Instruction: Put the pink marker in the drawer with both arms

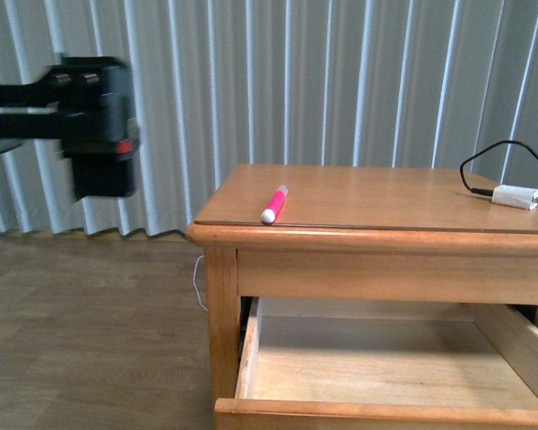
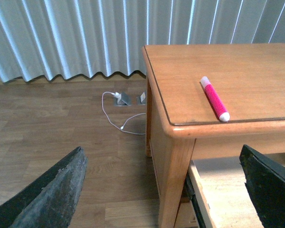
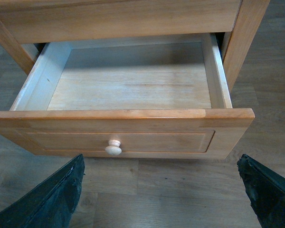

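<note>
**Left gripper** (image 2: 161,152): jaws spread wide, nothing held. It hangs off the table's corner, higher than the top and short of the short hot-pink marker with white cap (image 2: 214,99).

**Right gripper** (image 3: 160,159): equally wide and empty, facing the front of the pulled-out light-oak drawer (image 3: 133,114).

**Task object:** the pink marker lies flat on the glossy oak table top (image 2: 256,66), near the front edge by the left corner. The drawer is below it, open and bare inside.

**Step judged in hand:** left-side pickup. The gripper should move over the marker and lower, set its jaws across the barrel and close at mid-length. A round barrel this near the edge may roll if nudged.

**View differences:**
- The front view alone shows the blurred black left arm (image 1: 94,125), held high, and a white adapter with black cable (image 1: 516,195), well apart from the marker.
- The left wrist view best shows a thin white cable (image 2: 115,114) on the wooden floor.
- The right wrist view alone shows the recessed panel and round pale knob (image 3: 114,147).
</note>
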`<state>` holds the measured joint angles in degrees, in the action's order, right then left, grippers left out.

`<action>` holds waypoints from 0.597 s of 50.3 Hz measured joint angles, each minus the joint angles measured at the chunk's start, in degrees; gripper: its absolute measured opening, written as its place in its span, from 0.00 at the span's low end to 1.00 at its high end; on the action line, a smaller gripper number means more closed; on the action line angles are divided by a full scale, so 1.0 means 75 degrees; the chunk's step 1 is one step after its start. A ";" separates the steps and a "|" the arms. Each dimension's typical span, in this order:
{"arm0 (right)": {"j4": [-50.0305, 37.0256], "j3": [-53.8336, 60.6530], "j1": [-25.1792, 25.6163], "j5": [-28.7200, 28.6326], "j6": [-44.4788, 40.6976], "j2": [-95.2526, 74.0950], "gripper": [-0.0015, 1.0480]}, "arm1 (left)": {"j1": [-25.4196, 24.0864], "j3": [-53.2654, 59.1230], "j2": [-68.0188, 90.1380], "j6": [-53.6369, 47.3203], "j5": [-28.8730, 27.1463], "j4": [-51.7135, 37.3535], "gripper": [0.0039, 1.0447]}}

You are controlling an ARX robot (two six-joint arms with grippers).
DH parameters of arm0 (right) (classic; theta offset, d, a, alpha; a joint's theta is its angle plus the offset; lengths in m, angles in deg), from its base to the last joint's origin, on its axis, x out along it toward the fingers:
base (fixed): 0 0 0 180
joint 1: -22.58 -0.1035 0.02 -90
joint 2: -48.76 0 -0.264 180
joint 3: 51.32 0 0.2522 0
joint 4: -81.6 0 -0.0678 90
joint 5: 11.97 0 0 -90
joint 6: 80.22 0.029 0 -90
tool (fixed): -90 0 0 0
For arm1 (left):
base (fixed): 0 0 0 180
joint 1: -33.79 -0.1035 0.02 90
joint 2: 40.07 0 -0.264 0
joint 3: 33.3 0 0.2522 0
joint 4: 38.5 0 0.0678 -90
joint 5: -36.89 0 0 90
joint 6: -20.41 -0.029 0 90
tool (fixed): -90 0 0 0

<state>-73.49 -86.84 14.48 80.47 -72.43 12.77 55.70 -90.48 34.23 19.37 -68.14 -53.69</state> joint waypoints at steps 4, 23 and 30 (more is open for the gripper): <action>0.0000 -0.0003 0.0000 0.0000 0.0000 0.0000 0.91 | 0.0096 -0.0956 0.0935 -0.0050 -0.0105 0.0277 0.94; 0.0000 -0.0003 0.0000 -0.0003 0.0000 0.0000 0.91 | 0.0192 -0.4782 0.4258 0.0332 0.0058 0.2457 0.94; 0.0000 0.0000 0.0000 0.0000 0.0000 0.0000 0.91 | 0.0294 -0.5511 0.4747 0.0341 -0.0026 0.2876 0.94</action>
<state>-73.49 -86.84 14.48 80.47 -72.43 12.77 57.91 -131.81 69.84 21.93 -68.34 -32.12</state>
